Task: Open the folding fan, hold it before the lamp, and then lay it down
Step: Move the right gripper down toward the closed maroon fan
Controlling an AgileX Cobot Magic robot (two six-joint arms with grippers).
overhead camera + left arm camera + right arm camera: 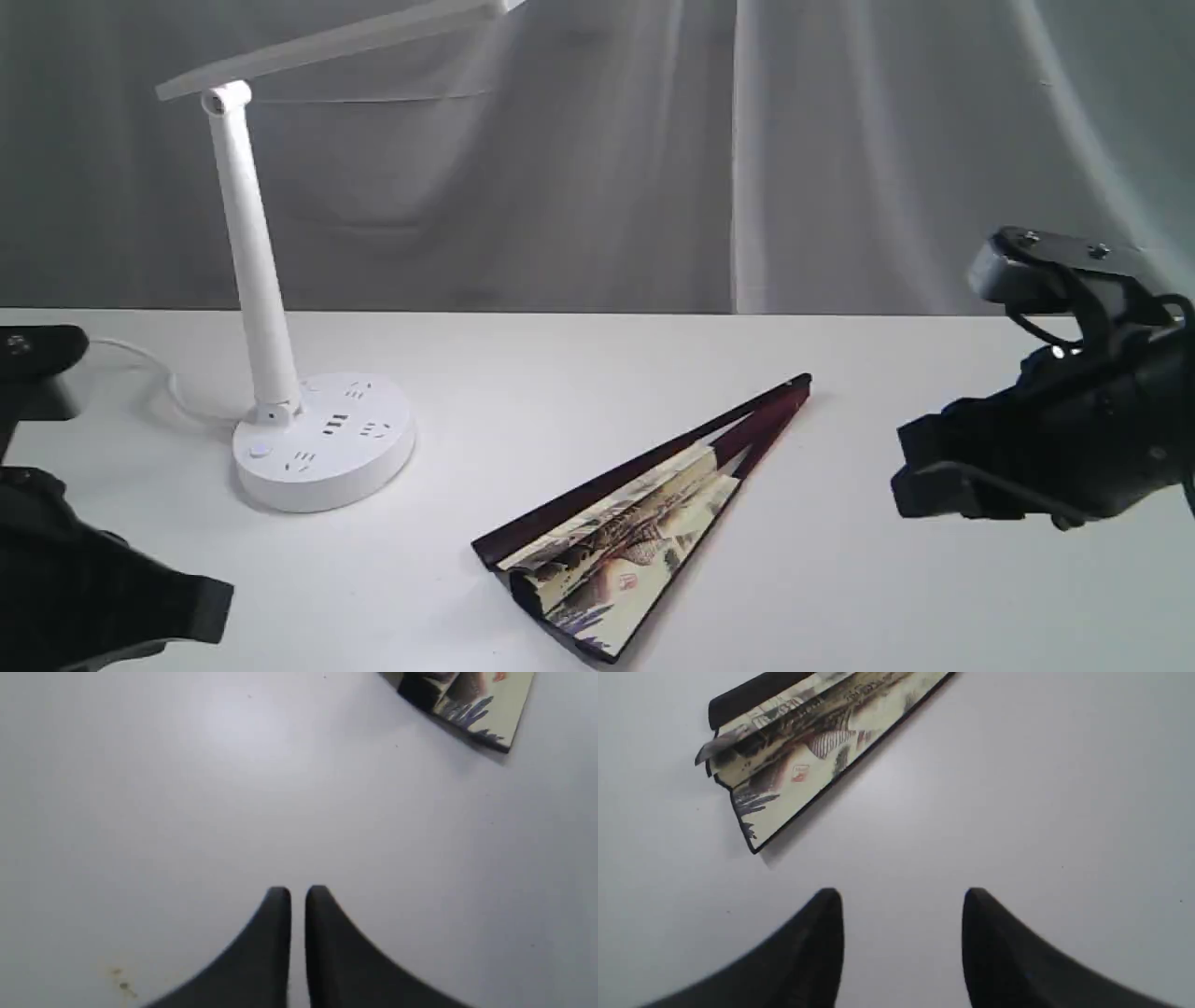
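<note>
Left jaws, folding fan, seal illegible

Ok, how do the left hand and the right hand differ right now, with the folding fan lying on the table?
The left hand has its fingers almost together; the right hand has them well apart. The left hand's camera catches only a corner of the folding fan; the right hand's shows much of its painted leaf. Shared: both are empty, over bare table, and neither touches the folding fan.
</note>
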